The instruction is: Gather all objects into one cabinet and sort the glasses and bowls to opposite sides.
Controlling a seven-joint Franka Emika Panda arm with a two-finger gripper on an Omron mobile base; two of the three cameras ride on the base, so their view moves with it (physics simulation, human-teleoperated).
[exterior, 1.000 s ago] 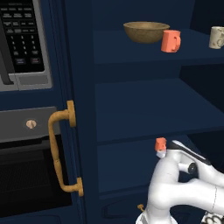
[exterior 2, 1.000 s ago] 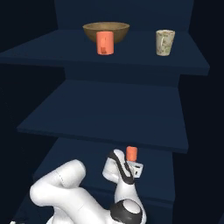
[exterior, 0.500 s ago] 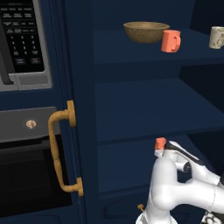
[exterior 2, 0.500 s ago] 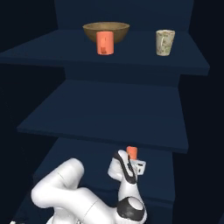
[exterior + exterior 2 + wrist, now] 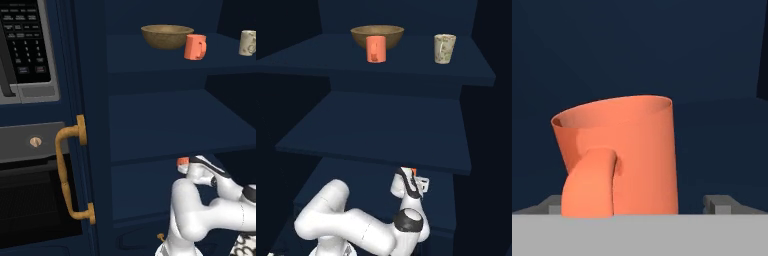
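Three vessels stand on the top shelf (image 5: 150,60) of the tall navy cabinet (image 5: 95,125) in the left base view: the olive-brown bowl (image 5: 167,36) toward the left, a coral-orange cup (image 5: 195,47) just beside it on its right with the handle turned right, and a cream cup (image 5: 248,42) well apart at the right edge. The cabinet's open door carries a curved brass handle (image 5: 67,172), and a microwave (image 5: 25,47) sits above a black oven (image 5: 35,200) to its left. Low on the right the white arm reaches toward a lower shelf, where a sliver of a second orange cup (image 5: 183,162) shows just past the hand.

From the right base view, the bowl (image 5: 377,35) sits behind the coral-orange cup (image 5: 376,49), with the cream cup (image 5: 444,48) apart to the right on the same shelf. The middle shelf (image 5: 381,127) lies bare below. On the next shelf down, the arm bends forward and a bit of the second orange cup (image 5: 413,172) peeks above the hand.

Seen from the hand view, the second orange cup (image 5: 619,157) stands upright and close, its handle facing the camera, between the two finger tips of the gripper (image 5: 639,202). The tips stand spread wide, one on each side of the cup, not pressing it.
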